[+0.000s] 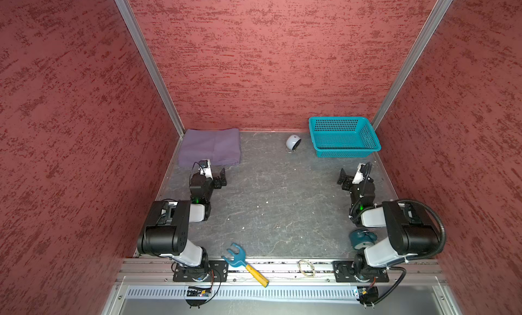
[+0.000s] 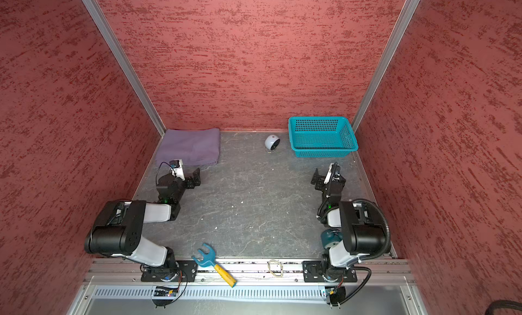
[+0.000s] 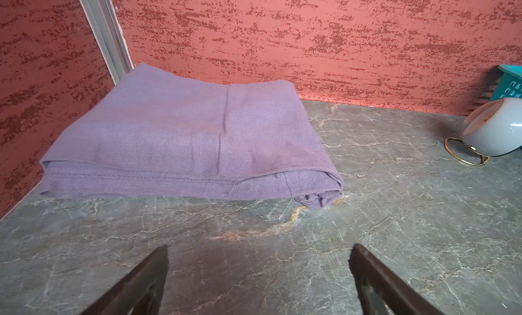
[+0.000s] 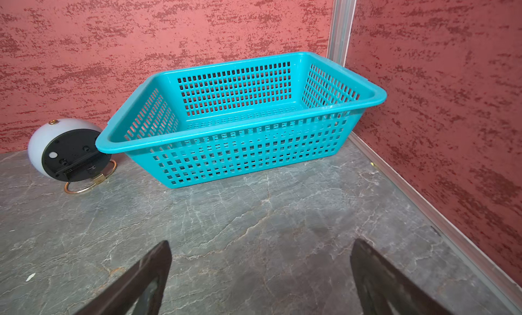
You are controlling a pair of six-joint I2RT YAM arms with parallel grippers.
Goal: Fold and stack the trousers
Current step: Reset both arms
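The muted purple trousers [image 1: 210, 146] [image 2: 189, 145] lie folded into a flat rectangular bundle in the table's far left corner, against both walls. In the left wrist view the trousers [image 3: 183, 135] show stacked layers and a seam. My left gripper [image 1: 221, 178] [image 2: 196, 177] [image 3: 258, 247] hovers just in front of the bundle, open and empty, apart from the cloth. My right gripper [image 1: 343, 178] [image 2: 316, 178] [image 4: 261, 243] is open and empty over bare table, in front of the teal basket.
The empty teal basket [image 1: 347, 152] [image 2: 324, 152] [image 4: 243, 158] stands in the far right corner. A white round clock [image 1: 292, 142] [image 4: 39, 141] lies beside it. A blue and yellow toy fork [image 1: 245, 264], a rubber band [image 1: 306, 268] and a teal round object [image 1: 361, 237] lie near the front rail.
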